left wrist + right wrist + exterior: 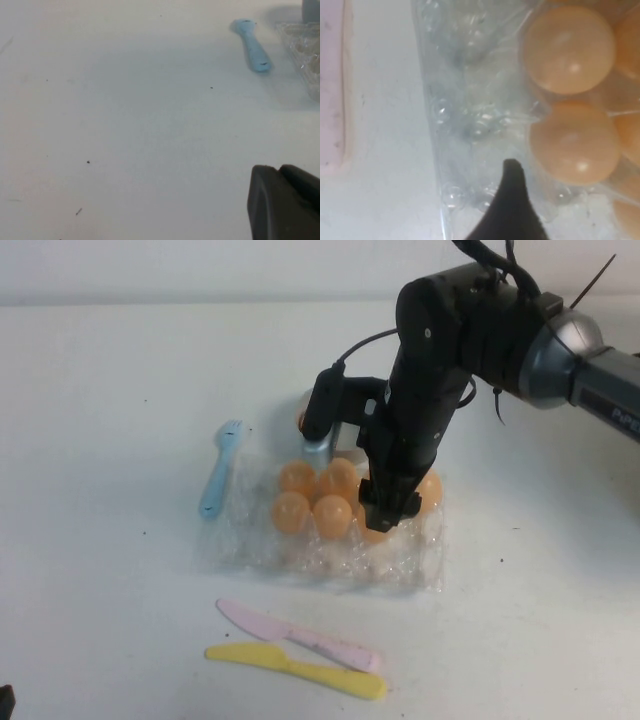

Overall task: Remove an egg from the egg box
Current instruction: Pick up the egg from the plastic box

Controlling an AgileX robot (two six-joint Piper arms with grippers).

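So the job's barely started as far as I can tell. Most of the small smooth orange-tan eggs I can see sit in cups of the flat clear crinkly plastic egg box (330, 540), but one is outside it, behind the box. The far rows hold the eggs, while the cups nearest the camera look empty. What's left is basically everything: get a grip, lift, and carry one clear.

The right gripper (388, 508) is down low over the box, at about 3 o'clock from the egg cluster, right on top of the egg (372, 528) that peeks out just under its tip. Whether it's actually touching that egg, I can't tell, since the arm hides the contact. Same goes for how far the claw is spread: the wrist camera only shows one dark fingertip (512, 210) hovering over clear plastic just beside an egg, so I honestly can't say if it's wide or narrow, but it isn't pinching anything.

The left gripper (285, 202) is parked well away over bare table, with its dark body only poking in at the frame edge.

Other stuff around: a light blue plastic fork (220, 468) at 9 o'clock from the box, and a pink plastic knife (298, 634) plus a yellow plastic knife (296, 670) lying together at 6 o'clock.
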